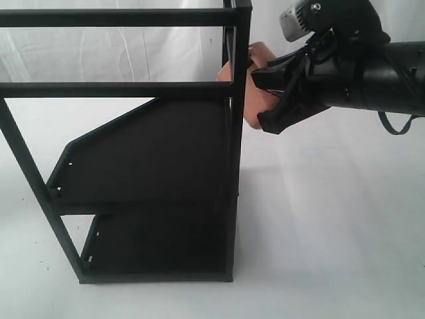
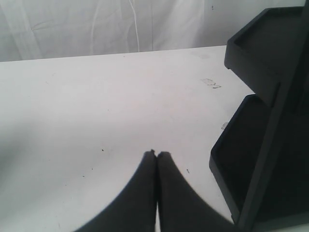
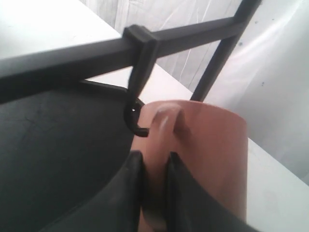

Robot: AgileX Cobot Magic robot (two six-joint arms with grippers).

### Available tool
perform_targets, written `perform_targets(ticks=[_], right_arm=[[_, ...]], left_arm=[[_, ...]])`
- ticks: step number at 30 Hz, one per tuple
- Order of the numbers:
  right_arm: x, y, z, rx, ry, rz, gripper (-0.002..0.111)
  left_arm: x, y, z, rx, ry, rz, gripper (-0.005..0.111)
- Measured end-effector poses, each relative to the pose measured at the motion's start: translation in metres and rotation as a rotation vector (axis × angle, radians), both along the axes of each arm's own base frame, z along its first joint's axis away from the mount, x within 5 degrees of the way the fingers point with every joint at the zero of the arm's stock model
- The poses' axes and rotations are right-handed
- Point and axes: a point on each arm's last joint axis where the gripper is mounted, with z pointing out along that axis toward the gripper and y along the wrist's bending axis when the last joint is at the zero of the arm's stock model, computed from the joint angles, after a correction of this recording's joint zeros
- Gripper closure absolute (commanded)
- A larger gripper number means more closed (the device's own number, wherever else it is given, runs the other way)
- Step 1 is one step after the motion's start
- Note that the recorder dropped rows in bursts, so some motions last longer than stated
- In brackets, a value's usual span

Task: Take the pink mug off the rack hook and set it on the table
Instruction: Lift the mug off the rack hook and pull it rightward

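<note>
The pink mug [image 1: 253, 106] hangs high on the right side of the black rack's corner post [image 1: 239, 133], above the white table [image 1: 332, 219]. My right gripper [image 1: 265, 93] is shut on its loop handle [image 3: 161, 126], one finger [image 3: 131, 183] on each side. In the right wrist view the mug's body [image 3: 212, 150] fills the area beside the fingers. The rack hook [image 3: 135, 118] curls right at the handle's edge; I cannot tell whether it still passes through the loop. My left gripper [image 2: 156, 153] is shut on nothing, well above the table [image 2: 96, 96], and is out of the exterior view.
The tall black rack has two solid shelves [image 1: 153, 153] and horizontal top bars [image 1: 113, 18]. Its lower shelves [image 2: 246, 150] stand close beside the left gripper. A white cloth backdrop [image 2: 96, 24] closes the far side.
</note>
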Motion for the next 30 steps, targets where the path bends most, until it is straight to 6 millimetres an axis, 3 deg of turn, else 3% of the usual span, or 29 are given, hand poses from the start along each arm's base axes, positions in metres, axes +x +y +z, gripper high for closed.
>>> perform_targets(ticks=[15,30], right_arm=[[0.004,-0.012,0.008,0.005,-0.043,-0.139,0.108],[0.016,-0.058,-0.005,0.114,0.016,-0.294,0.108]], left_arm=[[0.0,0.0,0.0,0.0,0.0,0.0,0.107],[0.0,0.0,0.0,0.0,0.0,0.0,0.107]])
